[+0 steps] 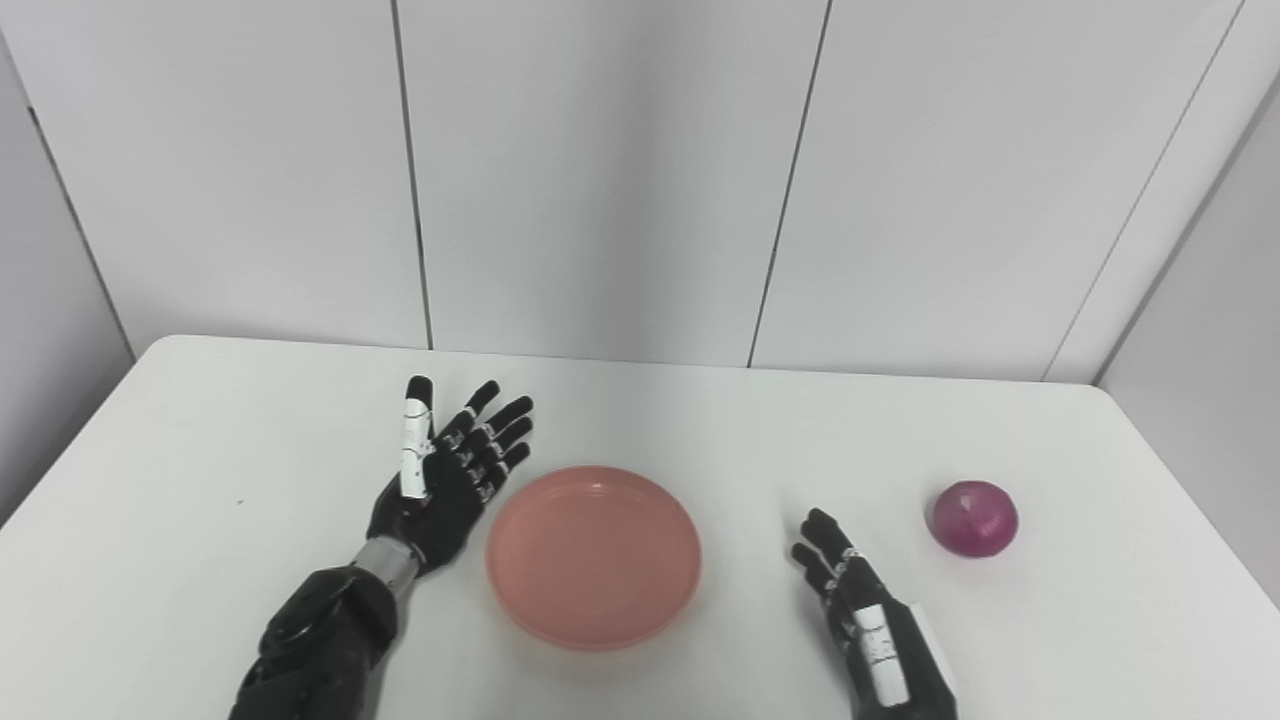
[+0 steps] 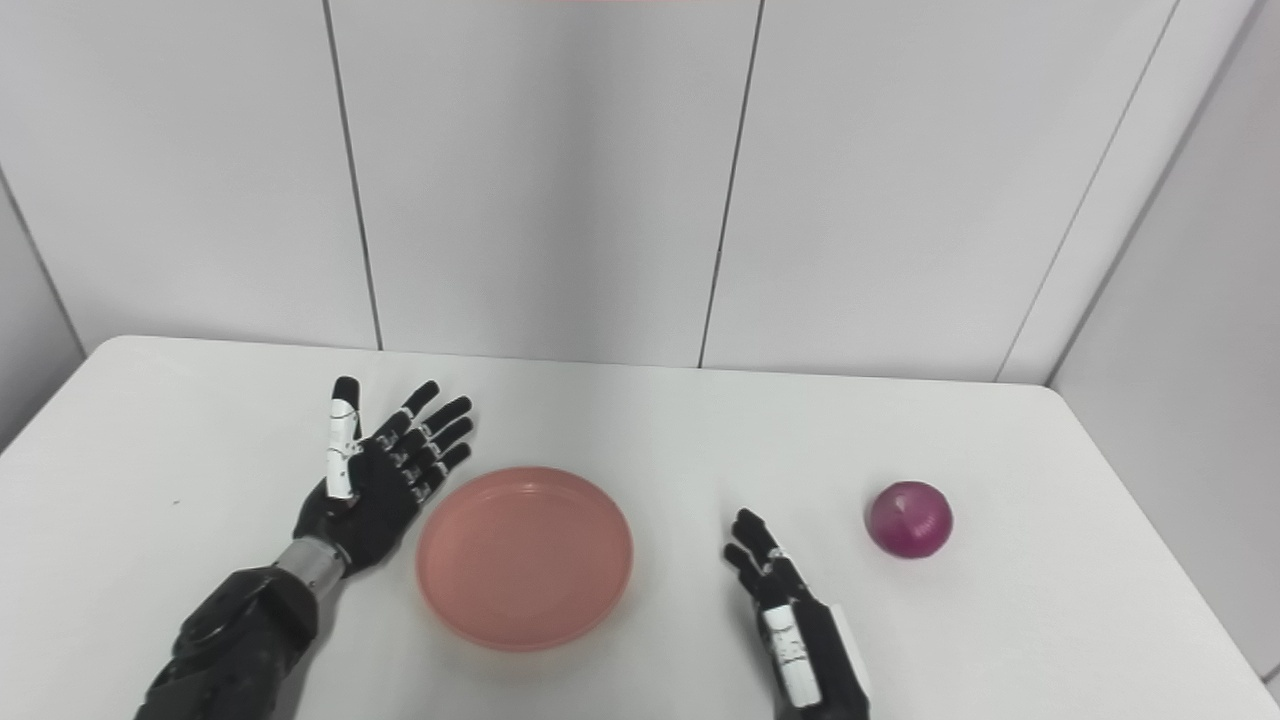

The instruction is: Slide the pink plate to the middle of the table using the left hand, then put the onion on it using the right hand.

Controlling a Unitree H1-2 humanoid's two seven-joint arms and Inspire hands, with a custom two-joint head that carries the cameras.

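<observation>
A pink plate (image 1: pixel 594 556) lies empty near the middle of the white table (image 1: pixel 700 420). Just to its left is my left hand (image 1: pixel 450 470), open, palm up, fingers spread and close to the plate's left rim without clearly touching it. A purple-red onion (image 1: pixel 974 517) rests on the table at the right, well apart from the plate. My right hand (image 1: pixel 862 620) is open near the front edge, between plate and onion, holding nothing.
White wall panels (image 1: pixel 600 180) rise behind the table's far edge. The table's right edge runs close past the onion.
</observation>
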